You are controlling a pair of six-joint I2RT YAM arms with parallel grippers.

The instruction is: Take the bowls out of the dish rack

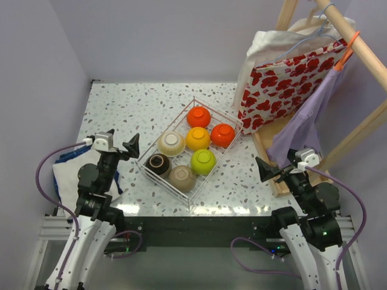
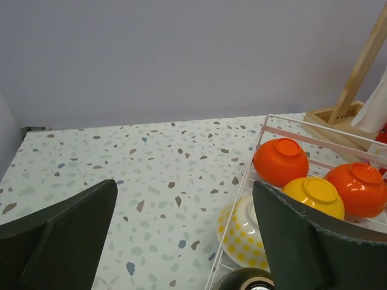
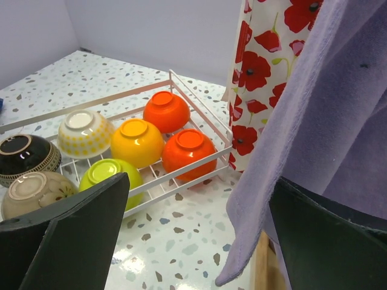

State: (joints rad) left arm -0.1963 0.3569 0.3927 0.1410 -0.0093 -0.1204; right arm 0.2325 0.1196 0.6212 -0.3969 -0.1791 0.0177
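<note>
I have both arms reaching in over the table on either side of the rack. The left gripper (image 1: 121, 144) and the right gripper (image 1: 279, 164) each show fingers spread wide with nothing between them, which both wrist views confirm.

The white wire dish rack (image 1: 218, 112) sits mid-table at an angle between the arms. All seven bowls are still in it, bases up: two orange-red bowls (image 1: 198, 116) (image 1: 222, 135) at the far end, the yellow-orange bowl (image 1: 198, 138), the lime green bowl (image 1: 203, 161), the cream bowl with yellow checks (image 1: 171, 144), the dark brown bowl (image 1: 158, 164) and the tan bowl (image 1: 182, 177).

Unloading has not begun. I would start with the nearest bowls, the tan or dark brown one for the left arm and the lime green one for the right. I would come straight down from above so the fingers clear the wire walls. Glazed domes look slippery, so I would pinch across the raised foot ring and lift vertically before swinging out to the bare speckled tabletop (image 1: 115, 109).

I can read no brand, label or writing anywhere. The white cloth with red poppies (image 1: 284, 84) carries only its print.
</note>
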